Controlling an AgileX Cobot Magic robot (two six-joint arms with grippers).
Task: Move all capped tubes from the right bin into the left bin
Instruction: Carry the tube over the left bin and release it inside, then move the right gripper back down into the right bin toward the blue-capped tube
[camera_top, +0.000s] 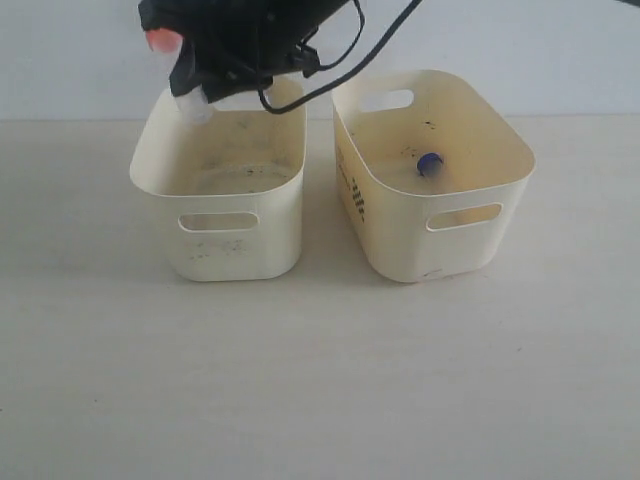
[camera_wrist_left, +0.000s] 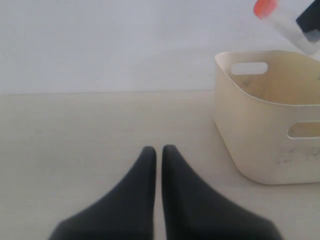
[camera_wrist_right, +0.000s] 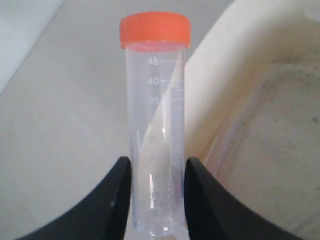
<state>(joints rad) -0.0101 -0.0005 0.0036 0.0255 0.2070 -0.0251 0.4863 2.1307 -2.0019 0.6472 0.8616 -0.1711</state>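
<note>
The clear, graduated plastic orange-capped tube (camera_wrist_right: 156, 125) is clamped near its base by the right gripper (camera_wrist_right: 157, 165), above the far rim of the left bin (camera_top: 235, 240), a rounded cream tub with a grey-speckled floor. The blue-capped tube (camera_top: 429, 165) lies in the right bin (camera_top: 400, 245), its body hard to make out. The left gripper (camera_wrist_left: 158, 150), with its jaws together on nothing, hangs over the matte table (camera_top: 320, 380).

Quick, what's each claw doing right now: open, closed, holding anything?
Left claw: closed, empty.
Right claw: closed on the orange-capped tube.
</note>
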